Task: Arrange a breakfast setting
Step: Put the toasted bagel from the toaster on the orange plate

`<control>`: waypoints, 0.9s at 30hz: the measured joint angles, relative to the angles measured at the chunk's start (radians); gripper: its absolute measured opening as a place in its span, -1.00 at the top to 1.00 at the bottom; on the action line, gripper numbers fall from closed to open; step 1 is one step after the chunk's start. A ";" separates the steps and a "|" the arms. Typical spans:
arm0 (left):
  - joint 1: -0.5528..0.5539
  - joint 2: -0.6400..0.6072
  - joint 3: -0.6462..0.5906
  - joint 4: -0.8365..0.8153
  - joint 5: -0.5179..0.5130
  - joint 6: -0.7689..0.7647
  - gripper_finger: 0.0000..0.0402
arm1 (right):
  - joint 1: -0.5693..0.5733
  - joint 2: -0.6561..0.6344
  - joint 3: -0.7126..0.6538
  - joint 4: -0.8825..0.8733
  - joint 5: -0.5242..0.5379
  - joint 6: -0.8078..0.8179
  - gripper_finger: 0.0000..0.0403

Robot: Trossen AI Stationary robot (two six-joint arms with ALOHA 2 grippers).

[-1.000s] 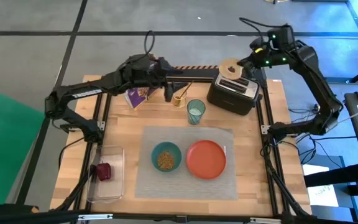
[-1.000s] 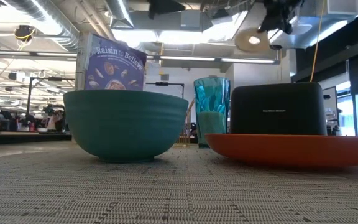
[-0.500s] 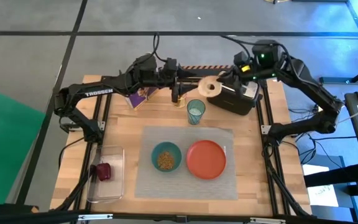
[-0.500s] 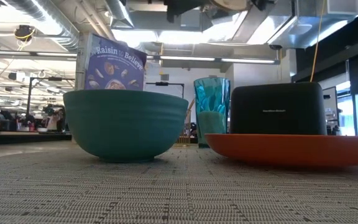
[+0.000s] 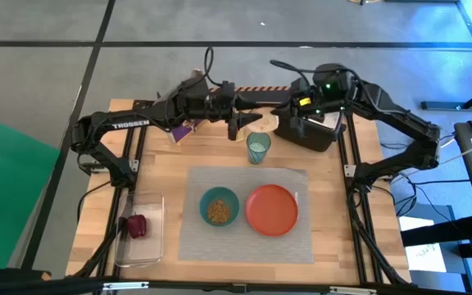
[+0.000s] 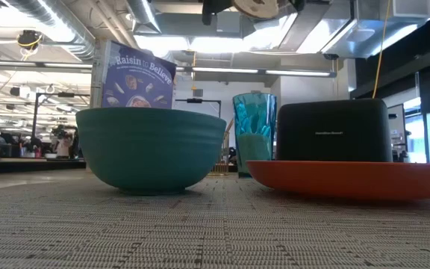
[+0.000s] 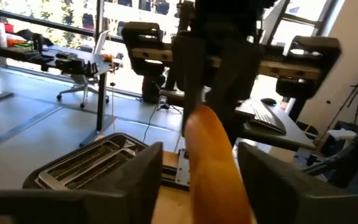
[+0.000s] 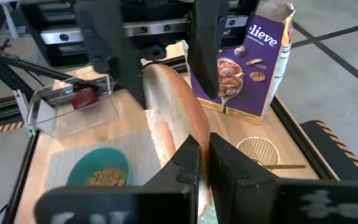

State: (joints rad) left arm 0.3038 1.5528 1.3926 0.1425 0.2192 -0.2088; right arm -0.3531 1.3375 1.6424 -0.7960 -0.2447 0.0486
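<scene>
The bagel [image 8: 169, 112] hangs in the air between my two grippers, above the table's far side, left of the black toaster [image 5: 310, 131]. My right gripper [image 5: 280, 115] is shut on it. My left gripper [image 5: 247, 123] is open, its fingers [image 8: 107, 43] standing on either side of the bagel; whether they touch it I cannot tell. The grey placemat [image 5: 248, 238] bears the teal bowl [image 5: 219, 206] and the orange-red plate [image 5: 271, 209]. The teal cup [image 5: 257, 147] stands behind the mat. The gold spoon [image 8: 260, 152] leans in the gold wire cup. The dark-red fruit [image 5: 136, 225] lies in the clear tray. My right gripper pinches the bagel's rim [image 8: 188, 134] between its two fingers, one on each flat face. The fingers come about level from the table's right side. The bagel stands on edge, lifted clear of the table and the toaster; it shows at the top of the low view [image 6: 263, 7].
A purple cereal box [image 5: 179, 129] stands at the far left, behind my left arm. The clear tray [image 5: 142, 246] lies at the near left. The bowl holds brown cereal. Bare wood lies left of the mat.
My right gripper has carried the bagel from above the toaster toward the table's left and a little nearer, over to my left gripper. My left gripper has reached toward the table's right, and its open fingers now stand on either side of the bagel.
</scene>
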 joint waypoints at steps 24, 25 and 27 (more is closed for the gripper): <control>-0.133 -0.025 0.000 -0.253 0.042 -0.065 0.85 | 0.247 -0.079 0.000 -0.003 0.480 0.266 0.36; -0.151 -0.025 0.000 -0.285 0.022 -0.051 0.85 | 0.263 -0.089 0.001 -0.016 0.550 0.304 0.32; -0.186 -0.025 0.000 -0.339 -0.046 -0.038 0.86 | 0.282 -0.105 0.001 -0.067 0.646 0.362 0.25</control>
State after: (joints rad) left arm 0.1174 1.5280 1.3925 -0.1961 0.1731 -0.2464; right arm -0.0715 1.2320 1.6436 -0.8633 0.4017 0.4103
